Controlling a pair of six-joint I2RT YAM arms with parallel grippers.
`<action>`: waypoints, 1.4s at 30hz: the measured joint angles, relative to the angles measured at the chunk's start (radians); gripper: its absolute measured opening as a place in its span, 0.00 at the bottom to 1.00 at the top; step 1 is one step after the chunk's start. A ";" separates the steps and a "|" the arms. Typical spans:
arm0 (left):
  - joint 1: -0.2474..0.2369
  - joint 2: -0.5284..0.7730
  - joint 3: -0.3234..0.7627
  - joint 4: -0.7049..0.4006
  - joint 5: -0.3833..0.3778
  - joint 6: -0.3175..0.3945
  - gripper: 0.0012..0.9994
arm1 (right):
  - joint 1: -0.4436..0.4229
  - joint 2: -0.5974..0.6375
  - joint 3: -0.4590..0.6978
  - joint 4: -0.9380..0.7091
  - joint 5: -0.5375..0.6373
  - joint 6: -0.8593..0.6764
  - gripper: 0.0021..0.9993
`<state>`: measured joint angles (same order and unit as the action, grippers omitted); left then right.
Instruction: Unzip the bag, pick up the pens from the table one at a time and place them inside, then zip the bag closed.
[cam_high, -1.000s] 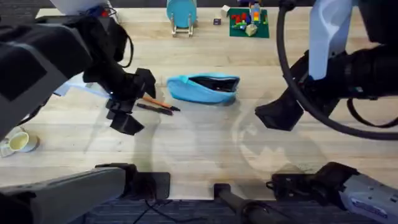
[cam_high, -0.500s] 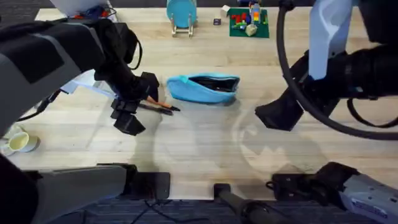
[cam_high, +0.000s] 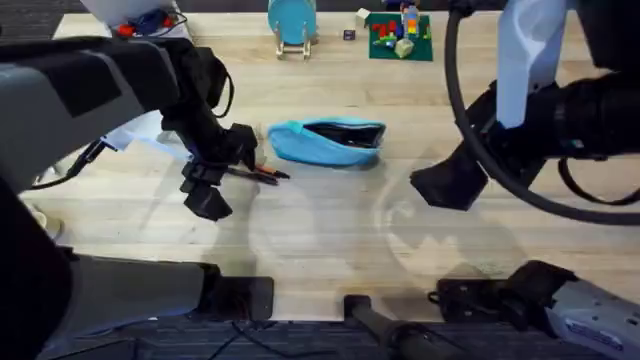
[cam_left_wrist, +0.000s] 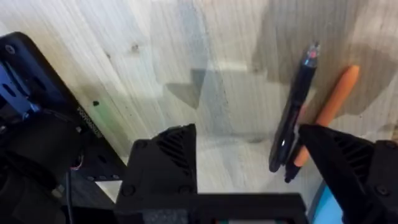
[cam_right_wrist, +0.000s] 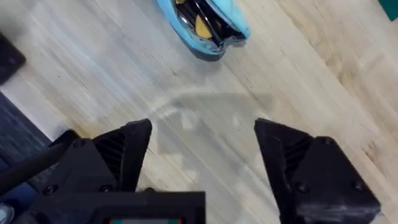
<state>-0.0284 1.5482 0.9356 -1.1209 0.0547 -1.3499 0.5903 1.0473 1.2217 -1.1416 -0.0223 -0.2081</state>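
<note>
The light blue bag (cam_high: 328, 142) lies unzipped on the table (cam_high: 330, 230), its dark inside showing. In the right wrist view the bag (cam_right_wrist: 200, 23) holds dark and yellow-orange items. A black pen (cam_left_wrist: 292, 118) and an orange pen (cam_left_wrist: 328, 112) lie side by side on the wood, just left of the bag. My left gripper (cam_left_wrist: 249, 165) hangs open low over them, both pens lying near one finger (cam_left_wrist: 345, 158). In the overhead view the left gripper (cam_high: 222, 168) sits at the pens (cam_high: 257, 172). My right gripper (cam_right_wrist: 202, 155) is open and holds nothing, right of the bag.
A teal round stand (cam_high: 291, 22) and a green plate of toy bricks (cam_high: 399, 35) sit at the far edge. White sheets (cam_high: 140, 132) lie at the left under the left arm. Bare wood stretches in front of the bag.
The left arm has come down a little, closer to the two pens. The bag, the pens and the right arm have stayed put.
</note>
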 joint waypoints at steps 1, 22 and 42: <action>0.000 0.000 0.000 0.001 0.000 0.000 1.00 | 0.000 0.000 0.000 0.000 0.000 0.000 1.00; 0.000 0.051 0.021 0.052 0.005 0.020 0.65 | 0.000 0.000 0.000 0.000 0.000 0.000 1.00; -0.008 0.055 0.016 0.142 0.009 0.057 0.04 | 0.000 0.000 0.000 0.000 0.000 0.000 1.00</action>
<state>-0.0360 1.6032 0.9512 -0.9787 0.0639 -1.2926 0.5903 1.0473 1.2217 -1.1416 -0.0223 -0.2077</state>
